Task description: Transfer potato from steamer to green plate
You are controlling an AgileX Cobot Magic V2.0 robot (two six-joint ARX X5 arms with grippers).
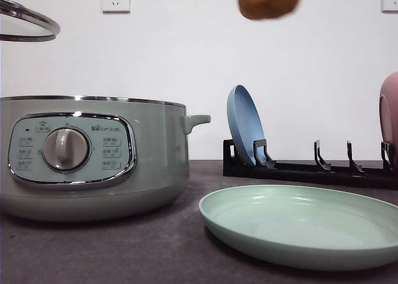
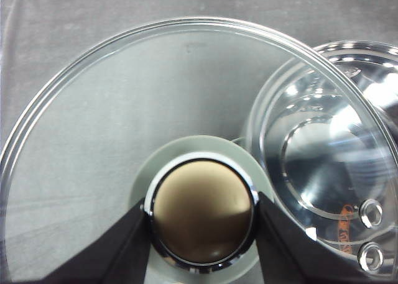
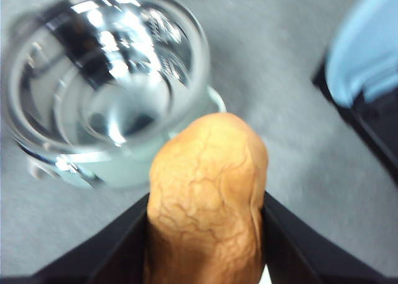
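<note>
The potato (image 1: 269,0) hangs high at the top edge of the front view, above and between the steamer (image 1: 93,156) and the green plate (image 1: 305,225). In the right wrist view the orange-brown potato (image 3: 208,200) sits between black fingers (image 3: 109,247), so my right gripper (image 3: 205,247) is shut on it, with the open steamer (image 3: 106,91) below and behind. My left gripper (image 2: 202,234) is shut on the knob (image 2: 202,219) of the glass lid (image 2: 93,141), held off to the side of the steamer's shiny bowl (image 2: 329,166). The lid's rim (image 1: 28,20) shows at upper left.
A black dish rack (image 1: 311,169) stands behind the green plate, holding an upright blue plate (image 1: 245,125) at its left and a pink dish (image 1: 390,116) at its right. The steamer's side handle (image 1: 198,120) points toward the rack. The dark grey tabletop (image 1: 124,253) lies in front.
</note>
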